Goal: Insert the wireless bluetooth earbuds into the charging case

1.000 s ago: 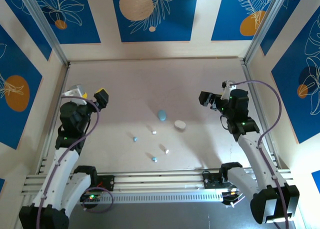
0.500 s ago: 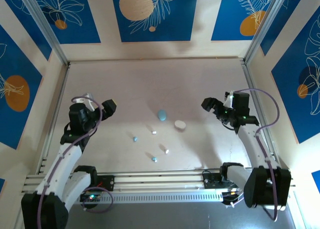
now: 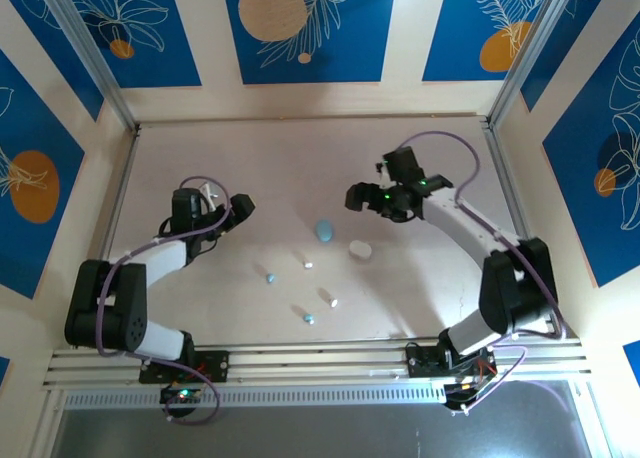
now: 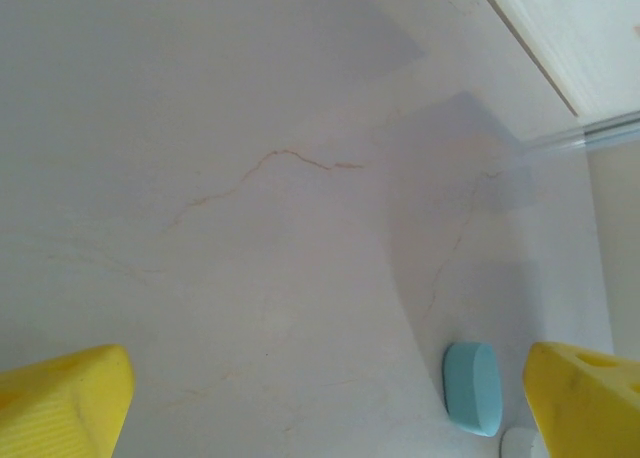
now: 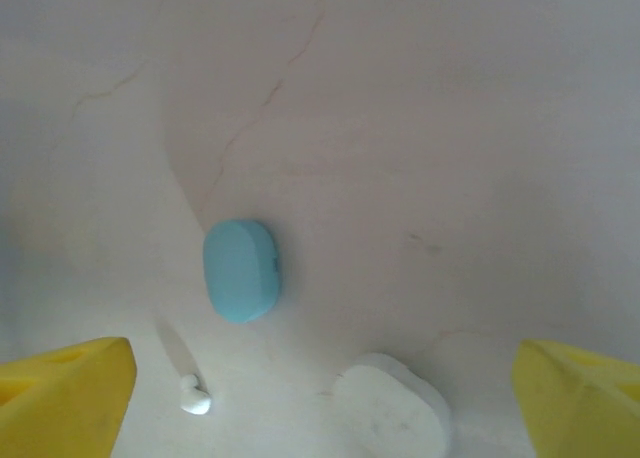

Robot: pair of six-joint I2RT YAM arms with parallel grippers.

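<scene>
Smooth oval blue case [image 5: 241, 270] near rounded white case [image 5: 390, 413].

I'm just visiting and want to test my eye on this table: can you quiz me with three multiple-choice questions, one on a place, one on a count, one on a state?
1. From above, where is the white charging case relative to the light blue charging case?
A. On top of it.
B. Just right of it, slightly nearer the arm bases.
C. Against the left wall.
2. How many earbuds lie loose on the table?
A. Two.
B. Four.
C. Six.
3. How is the right pincer?
A. Shut on the blue case.
B. Shut on an earbud.
C. Open and empty.
B: they lie side by side, apart. B: two light blue, two white. C: its yellow fingers stand wide apart, gripping nothing.
</scene>
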